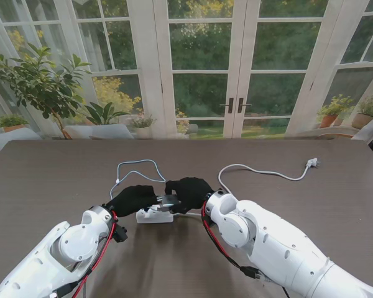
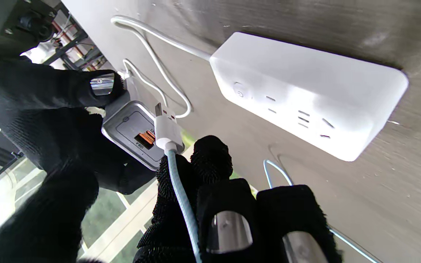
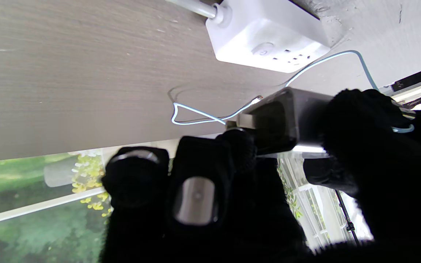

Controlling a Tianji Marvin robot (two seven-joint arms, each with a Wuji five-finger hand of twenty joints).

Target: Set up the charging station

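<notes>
A white power strip (image 1: 154, 216) lies on the dark table just nearer to me than both gloved hands; its sockets and button show in the left wrist view (image 2: 305, 95). My right hand (image 1: 188, 193) is shut on a grey charger block (image 2: 133, 133), also seen dark in the right wrist view (image 3: 287, 120). My left hand (image 1: 132, 198) is shut on a white USB plug (image 2: 166, 129) with a pale blue cable (image 2: 183, 204). The plug's tip sits at the charger's port face, beside an orange port; whether it is inserted I cannot tell.
The pale blue cable (image 1: 133, 169) loops on the table farther from me. The strip's white cord (image 1: 261, 172) runs right to a plug (image 1: 311, 163) lying near the far right. Glass doors and potted plants stand beyond the table's far edge.
</notes>
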